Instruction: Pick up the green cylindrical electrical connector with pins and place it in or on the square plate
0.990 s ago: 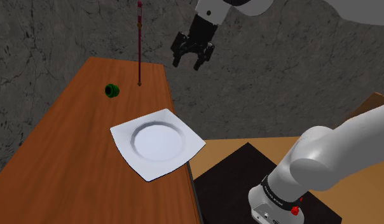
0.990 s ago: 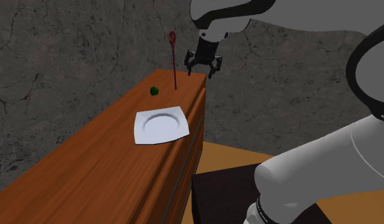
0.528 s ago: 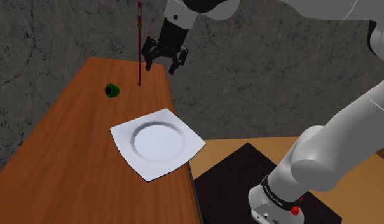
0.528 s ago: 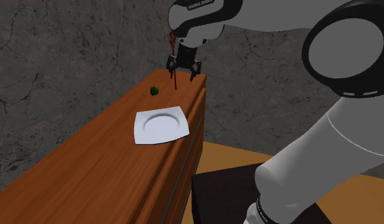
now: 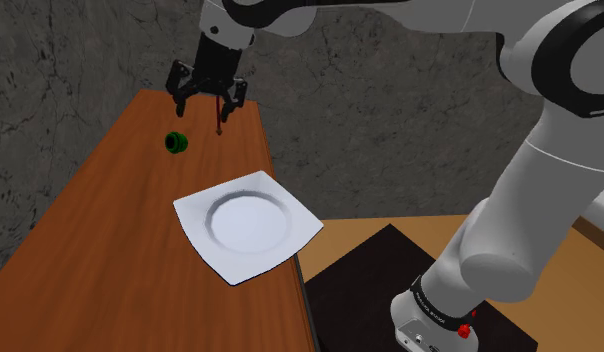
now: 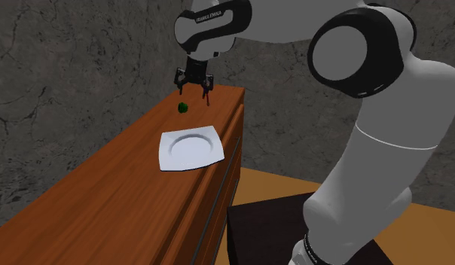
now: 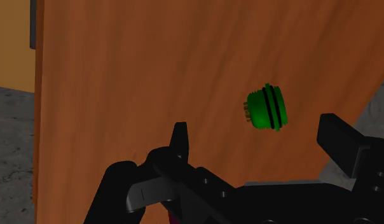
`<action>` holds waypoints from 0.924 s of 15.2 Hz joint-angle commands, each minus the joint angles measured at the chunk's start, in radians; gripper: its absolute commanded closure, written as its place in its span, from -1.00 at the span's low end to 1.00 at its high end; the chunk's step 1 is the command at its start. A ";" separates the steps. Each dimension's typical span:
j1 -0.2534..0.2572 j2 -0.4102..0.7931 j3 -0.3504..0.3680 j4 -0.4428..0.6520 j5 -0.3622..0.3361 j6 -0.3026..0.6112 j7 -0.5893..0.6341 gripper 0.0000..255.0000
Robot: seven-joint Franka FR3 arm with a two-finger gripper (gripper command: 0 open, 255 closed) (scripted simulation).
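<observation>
On the shoulder view's left, the green plug (image 5: 176,143) lies on its side on the wooden counter (image 5: 100,240), near the far end and well apart from the plate. It looks small, light and rigid. Being round it may roll, and the short pins at one end look easy to bend, so the ribbed barrel is the place to pinch, across its width. Just right of it the pincer (image 5: 207,102) hangs above the counter, spread wide and pinching nothing. A thin red rod (image 5: 221,118) stands beside it. Further right sits the white square plate (image 5: 302,226).
</observation>
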 commanded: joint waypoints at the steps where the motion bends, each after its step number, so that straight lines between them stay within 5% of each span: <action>1: 0.023 0.080 0.014 0.084 -0.027 -0.005 0.038 -1.00; 3: 0.041 0.134 0.019 0.143 -0.046 -0.009 0.059 -1.00; 14: 0.055 0.174 0.019 0.098 -0.059 0.076 0.066 -1.00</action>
